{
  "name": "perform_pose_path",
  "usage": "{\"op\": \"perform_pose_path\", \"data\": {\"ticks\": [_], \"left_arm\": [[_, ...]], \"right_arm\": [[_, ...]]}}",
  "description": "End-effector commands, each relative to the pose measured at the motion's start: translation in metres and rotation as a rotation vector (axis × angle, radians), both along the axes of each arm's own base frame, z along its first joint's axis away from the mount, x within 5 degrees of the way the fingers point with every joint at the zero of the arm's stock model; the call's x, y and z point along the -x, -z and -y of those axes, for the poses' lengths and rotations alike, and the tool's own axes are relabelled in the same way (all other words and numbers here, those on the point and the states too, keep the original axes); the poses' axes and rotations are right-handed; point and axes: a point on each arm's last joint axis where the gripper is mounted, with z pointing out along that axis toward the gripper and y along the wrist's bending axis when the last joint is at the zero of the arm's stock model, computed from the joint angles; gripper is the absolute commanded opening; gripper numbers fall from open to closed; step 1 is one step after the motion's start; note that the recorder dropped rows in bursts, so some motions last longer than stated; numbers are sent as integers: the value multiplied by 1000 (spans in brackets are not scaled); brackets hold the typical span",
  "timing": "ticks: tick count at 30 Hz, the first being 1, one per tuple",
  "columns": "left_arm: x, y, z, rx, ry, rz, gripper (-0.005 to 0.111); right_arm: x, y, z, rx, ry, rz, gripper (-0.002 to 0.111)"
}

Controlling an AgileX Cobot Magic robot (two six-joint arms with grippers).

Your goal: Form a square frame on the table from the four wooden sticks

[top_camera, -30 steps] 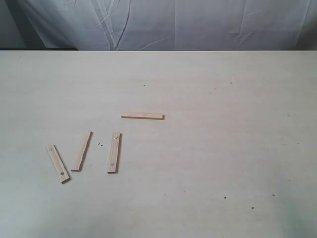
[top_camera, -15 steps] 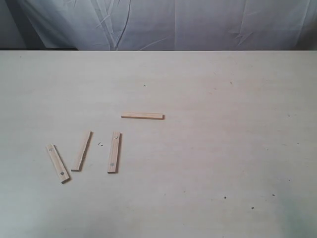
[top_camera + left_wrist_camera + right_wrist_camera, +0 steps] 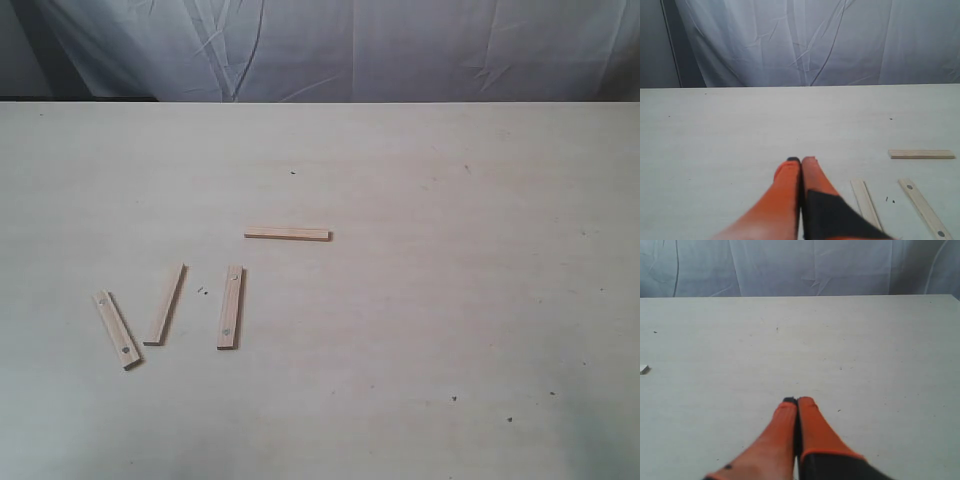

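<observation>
On table (image 3: 450,300): four wooden sticks (image 3: 230,306) lying apart, unjoined.

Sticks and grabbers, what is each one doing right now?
crosswise stick: lying flat, touching nothing.
leftmost stick: lying slanted, touching nothing.
middle stick: lying slanted, touching nothing.
stick nearest the crosswise one: lying flat, touching nothing.
left gripper: shut, empty.
right gripper: shut, empty.
</observation>
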Motion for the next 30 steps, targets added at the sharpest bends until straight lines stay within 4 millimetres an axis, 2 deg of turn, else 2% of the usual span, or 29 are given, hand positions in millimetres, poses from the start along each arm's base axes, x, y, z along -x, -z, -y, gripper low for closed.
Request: {"op": "perform_pose_path", "data": {"ticks": [1,3,6,13,20,26,28,30], "left_arm": [[0,1,0,3,0,1,0],[0,1,0,3,0,6,0],[-1,-10,0,1,0,131,0],[2,-34,0,-4,1,390,0],[2,-34,0,9,0,397,0],[4,-40,-4,184,-25,462,0],[5,-47,-4,187,-25,493,0],[9,-64,-3,184,-14,502,0]], "right_arm": [[0,0,0,0,-2,11,0],[0,0,0,0,-2,11,0],[-1,-6,0,-4,0,71,0],[-3,-32,1,-21,10,360,0],[-3,-35,1,-27,12,396,0],[-2,-37,1,-28,12,418,0],[-2,-38,1,-29,13,428,0],[-2,-38,1,-29,13,430,0]]}}
